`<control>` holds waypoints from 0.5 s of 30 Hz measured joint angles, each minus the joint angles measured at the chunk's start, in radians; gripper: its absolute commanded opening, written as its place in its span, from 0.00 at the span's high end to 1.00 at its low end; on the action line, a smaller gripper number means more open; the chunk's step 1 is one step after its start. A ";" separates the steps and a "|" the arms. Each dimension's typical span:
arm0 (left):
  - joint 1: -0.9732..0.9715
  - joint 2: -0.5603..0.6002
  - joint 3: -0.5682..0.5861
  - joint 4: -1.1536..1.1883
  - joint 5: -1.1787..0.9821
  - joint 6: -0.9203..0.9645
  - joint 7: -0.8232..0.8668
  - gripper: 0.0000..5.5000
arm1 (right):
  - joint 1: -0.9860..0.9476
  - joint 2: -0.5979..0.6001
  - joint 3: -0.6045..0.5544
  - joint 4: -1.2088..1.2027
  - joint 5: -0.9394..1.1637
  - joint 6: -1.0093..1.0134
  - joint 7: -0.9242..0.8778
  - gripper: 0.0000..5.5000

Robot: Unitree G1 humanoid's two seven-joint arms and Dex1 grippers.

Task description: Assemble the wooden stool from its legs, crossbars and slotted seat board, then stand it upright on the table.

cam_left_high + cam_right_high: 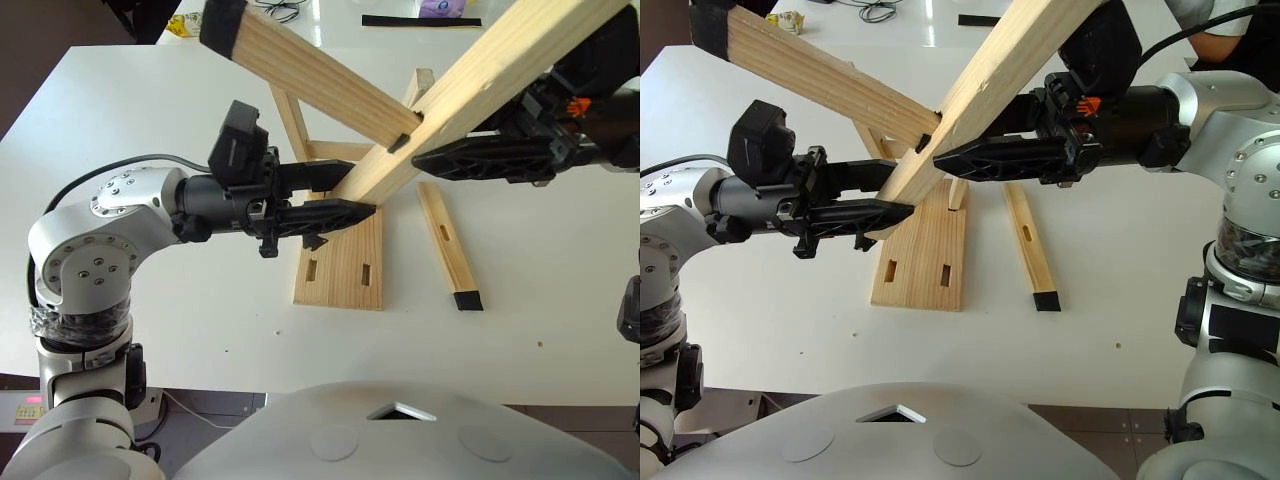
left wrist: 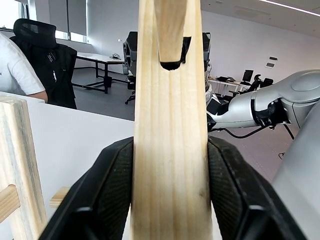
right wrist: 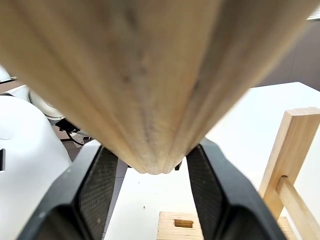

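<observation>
- I count two wooden pieces up in the air: one long slotted leg (image 1: 500, 60), and one black-capped leg (image 1: 310, 70) whose plain end sits in its slot.
- One seat board (image 1: 340, 265) lies flat on the table (image 1: 150, 150), and I can see two of its slots.
- One loose leg (image 1: 447, 240) with a black foot lies just beside the board, on its right.
- Behind the board I make out one frame (image 1: 293, 122) of two uprights with a crossbar between them.
- My left gripper (image 1: 360, 190) is clenched on the lower end of the slotted leg, well above the seat board.
- My right gripper (image 1: 960, 135) grasps the same leg a little higher, next to the joint; its wrist view shows a pad on each side of the wood.
- A purple pack (image 1: 440, 8) at the far edge carries print I cannot read.
</observation>
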State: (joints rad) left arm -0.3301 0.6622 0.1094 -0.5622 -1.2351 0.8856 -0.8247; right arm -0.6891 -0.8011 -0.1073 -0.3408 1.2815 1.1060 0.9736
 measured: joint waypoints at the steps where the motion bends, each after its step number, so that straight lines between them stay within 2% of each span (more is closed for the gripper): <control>1: 0.000 0.001 -0.002 0.002 0.000 0.001 -0.004 0.63 | 0.003 0.000 0.000 -0.003 -0.006 -0.004 0.004 0.63; 3: -0.001 0.005 -0.003 0.005 -0.006 0.006 -0.005 0.53 | 0.008 0.000 0.002 -0.007 -0.008 -0.009 0.007 0.63; 7: -0.001 0.034 0.008 0.046 -0.061 0.045 0.000 0.41 | 0.023 -0.022 0.002 -0.013 -0.029 -0.008 0.032 0.63; 15: 0.058 0.081 -0.016 0.068 0.113 -0.010 -0.057 0.18 | 0.040 -0.036 -0.027 -0.013 -0.063 -0.019 0.023 0.63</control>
State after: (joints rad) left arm -0.2719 0.7433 0.0932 -0.4943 -1.1225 0.8756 -0.8812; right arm -0.6491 -0.8371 -0.1339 -0.3536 1.2187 1.0869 0.9963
